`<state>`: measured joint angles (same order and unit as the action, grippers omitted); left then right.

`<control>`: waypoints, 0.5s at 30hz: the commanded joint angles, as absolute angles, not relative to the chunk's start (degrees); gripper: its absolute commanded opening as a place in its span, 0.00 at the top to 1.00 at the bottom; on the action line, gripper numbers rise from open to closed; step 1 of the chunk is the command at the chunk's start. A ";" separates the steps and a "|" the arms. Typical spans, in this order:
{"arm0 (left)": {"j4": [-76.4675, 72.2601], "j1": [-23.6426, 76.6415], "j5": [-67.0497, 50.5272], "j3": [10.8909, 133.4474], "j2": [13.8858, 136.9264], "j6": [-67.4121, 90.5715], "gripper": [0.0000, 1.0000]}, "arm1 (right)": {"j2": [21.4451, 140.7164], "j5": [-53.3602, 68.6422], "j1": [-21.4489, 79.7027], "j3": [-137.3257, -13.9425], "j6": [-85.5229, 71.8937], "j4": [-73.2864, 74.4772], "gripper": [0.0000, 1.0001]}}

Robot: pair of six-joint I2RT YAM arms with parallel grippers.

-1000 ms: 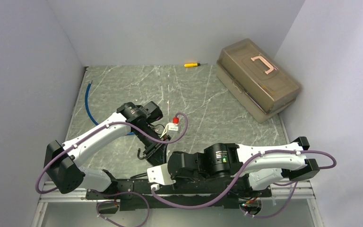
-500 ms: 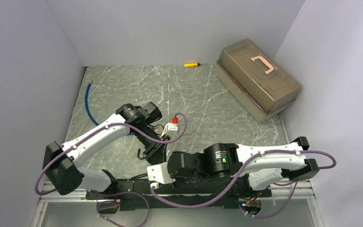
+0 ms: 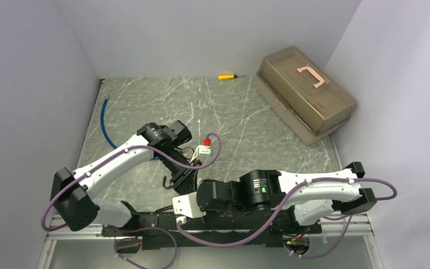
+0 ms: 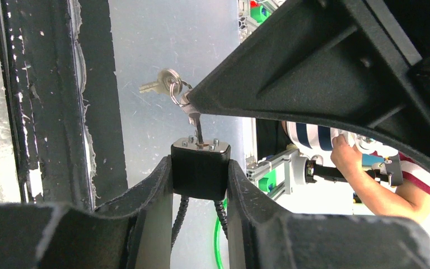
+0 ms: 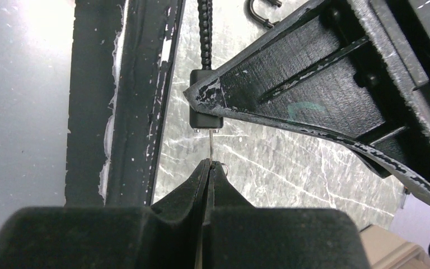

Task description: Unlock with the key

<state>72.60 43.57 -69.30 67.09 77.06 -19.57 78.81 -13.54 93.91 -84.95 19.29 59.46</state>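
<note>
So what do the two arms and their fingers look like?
The left arm and right arm have white link shells with black joints, each trailed by a purple cable. The right one carries a small coloured label on a black joint. Fingers are black, scuffed wedges.

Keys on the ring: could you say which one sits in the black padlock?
The lower silver key, upright in the black padlock; the other silver key dangles free, pointing left.

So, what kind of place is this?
Probably a robotics lab test cell: plain white walls enclose a marble-patterned tabletop, and props such as a plastic toolbox and a yellow screwdriver lie on it.
</note>
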 commanded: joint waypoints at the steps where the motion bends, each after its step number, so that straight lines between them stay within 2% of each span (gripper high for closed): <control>1: 71.11 43.34 -71.81 67.09 75.19 -18.36 1.00 | 78.69 -15.72 94.33 -87.78 19.03 58.01 1.00; 15: 69.98 41.13 -71.69 67.18 75.33 -16.91 1.00 | 78.86 -14.12 94.64 -87.75 18.46 58.18 1.00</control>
<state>71.59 42.59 -69.23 66.96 77.06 -18.09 78.83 -13.63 93.93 -85.56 19.25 59.44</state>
